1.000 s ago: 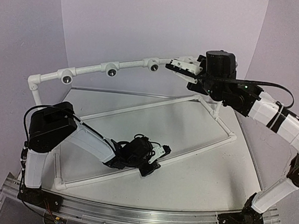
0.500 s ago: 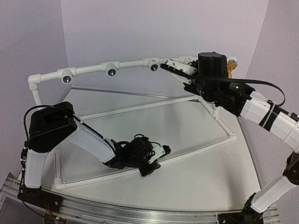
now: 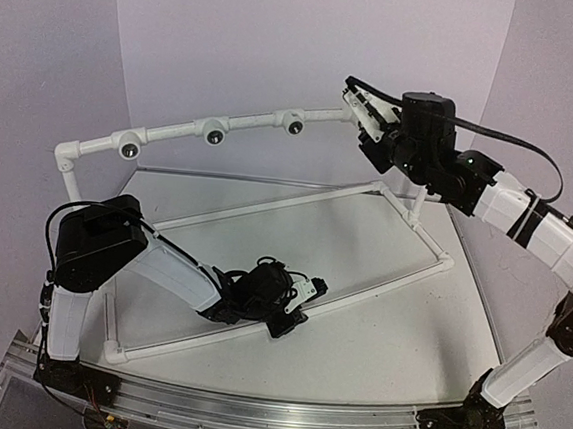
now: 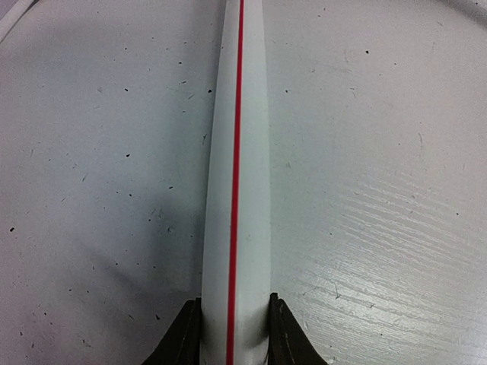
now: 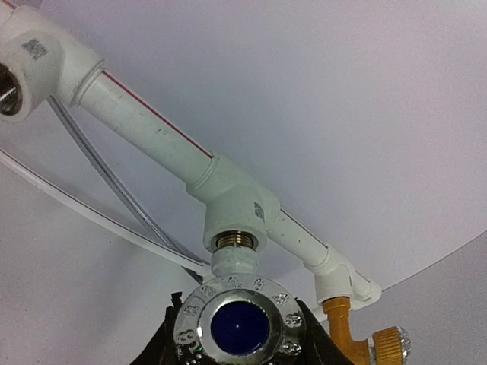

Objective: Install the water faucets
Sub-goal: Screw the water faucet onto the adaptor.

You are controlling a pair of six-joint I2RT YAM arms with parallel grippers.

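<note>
**White faucet (image 5: 240, 319), stem at socket**

Stem meets tee socket (image 5: 237, 239), long axis in line with it. Right gripper (image 5: 242, 338) clamped on its knob. Yellow faucet (image 5: 342, 323) at pipe end, just beside. Left gripper (image 4: 234, 334) clamps lower pipe (image 4: 236, 152), well apart.

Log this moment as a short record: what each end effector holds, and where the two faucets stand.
left end effector: shut on the red-striped lower pipe
right end effector: shut on the round knob of the white faucet
white faucet: stem at the brass socket of the tee fitting on the upper pipe
yellow-orange faucet: hangs at the upper pipe's end, untouched
</note>
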